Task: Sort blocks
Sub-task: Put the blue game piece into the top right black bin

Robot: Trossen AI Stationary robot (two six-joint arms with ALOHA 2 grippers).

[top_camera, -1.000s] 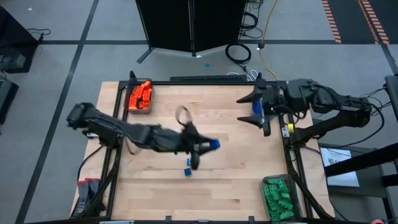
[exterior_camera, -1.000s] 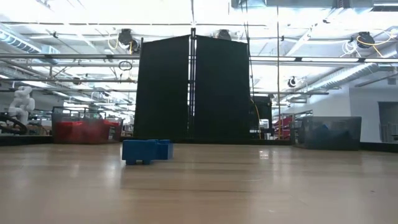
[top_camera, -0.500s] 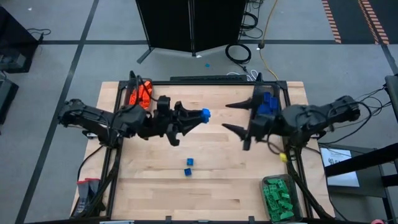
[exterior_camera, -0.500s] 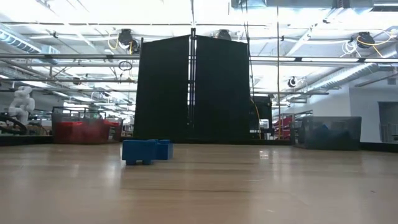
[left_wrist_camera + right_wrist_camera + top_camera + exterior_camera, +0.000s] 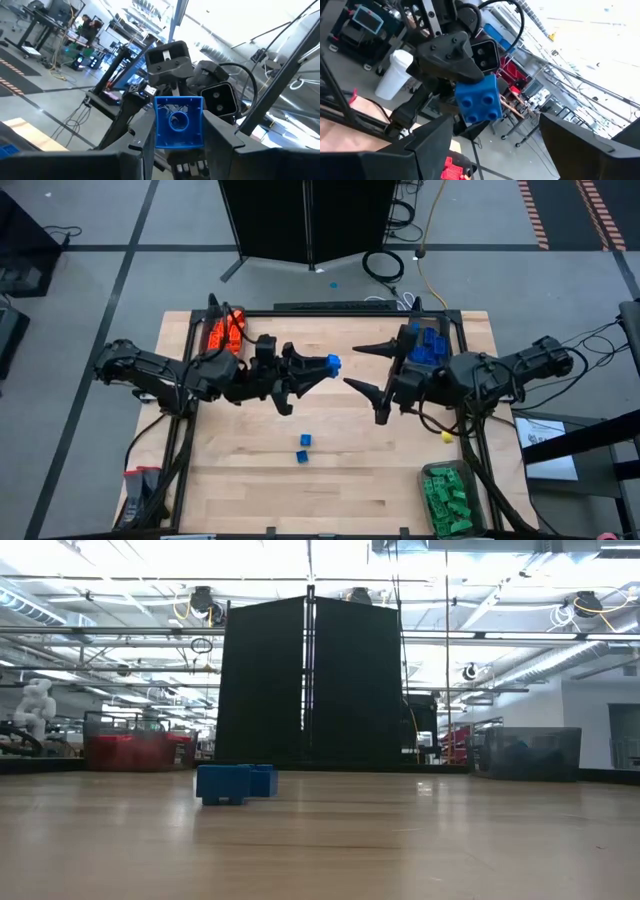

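High over the table's middle, my left gripper (image 5: 322,366) is shut on a blue block (image 5: 331,363) and points level toward the table's right. My right gripper (image 5: 350,367) faces it from the right, open wide, its fingertips a short way from the block and touching nothing. In the right wrist view the block (image 5: 477,102) shows its studs. Two more blue blocks (image 5: 302,448) lie on the table nearer the front edge; they also show in the low view (image 5: 235,782). My left gripper pinches the blue block by two opposite side walls (image 5: 200,125) between the free ends of its two fingers (image 5: 216,142). The fingers come level from the table's left. The block is lifted clear; its hollow underside (image 5: 176,121) faces my wrist, its studs face away.
An orange-filled bin (image 5: 225,330) stands at the far left corner, a bin with blue blocks (image 5: 427,346) at the far right under my right arm, a green-filled bin (image 5: 447,498) at the near right corner. A small yellow piece (image 5: 446,435) is fixed to my right arm.
My left gripper has risen from the table with the blue block, gone toward the far edge and tipped up from slanting down to level. My right gripper has swung from the blue bin toward the table's middle, rolling over to face the block, still open.
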